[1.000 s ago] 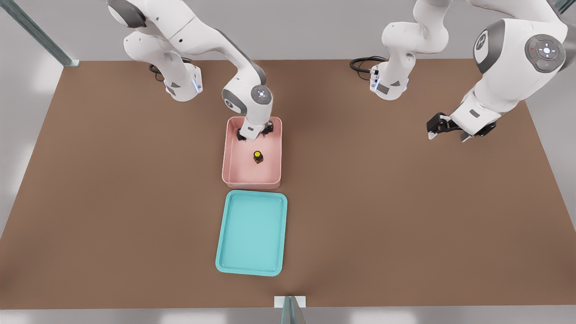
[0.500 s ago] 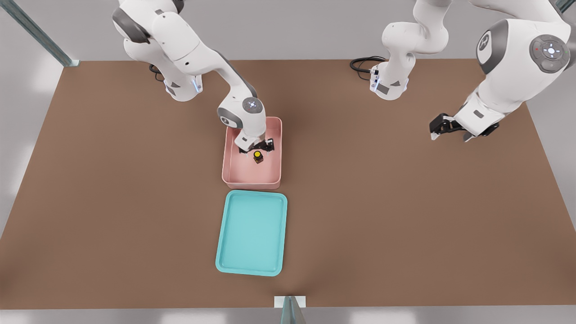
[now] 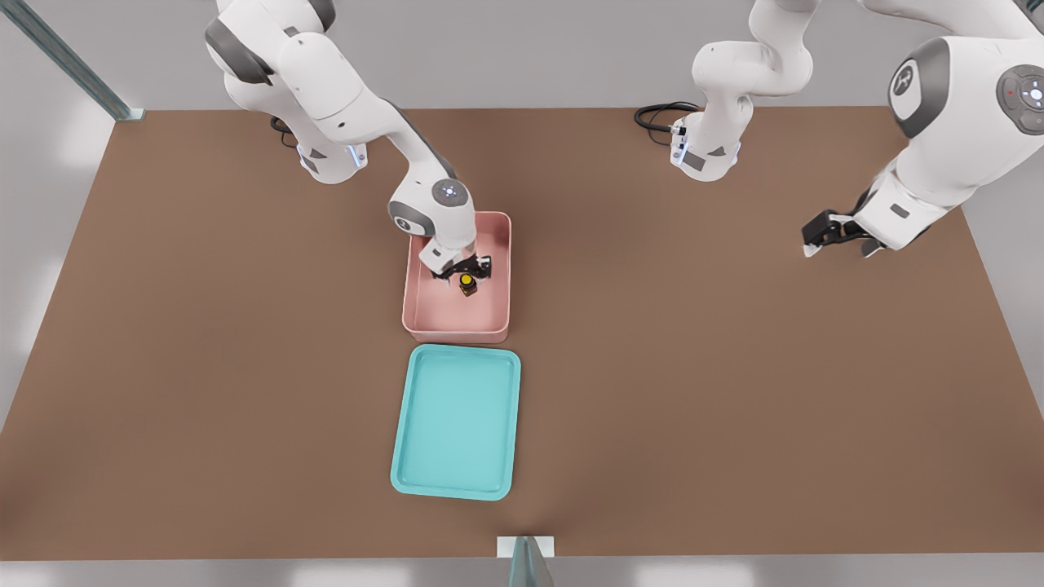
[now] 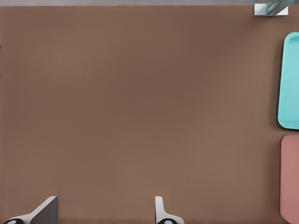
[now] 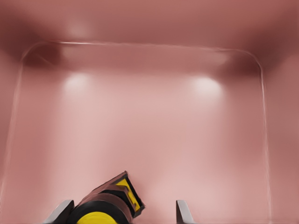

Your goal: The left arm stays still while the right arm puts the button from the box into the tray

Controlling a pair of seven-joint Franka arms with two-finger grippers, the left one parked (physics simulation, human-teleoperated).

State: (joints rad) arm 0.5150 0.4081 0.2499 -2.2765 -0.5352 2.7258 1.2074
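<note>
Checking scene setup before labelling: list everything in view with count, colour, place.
button: 1, yellow top on dark base, on the floor of the box, between the end effector's fingertips
box: 1, pale pink, mid-table, just beyond the tray in the front view
tray: 1, teal, on the table on the near side of the box, nothing in it
table: 1, brown, under everything
cable: 2, black, coiled at the arm bases, one at each
right arm: 1, white with grey caps, reaching down into the box
end effector: 1, black, open, lowered inside the box around the button
</note>
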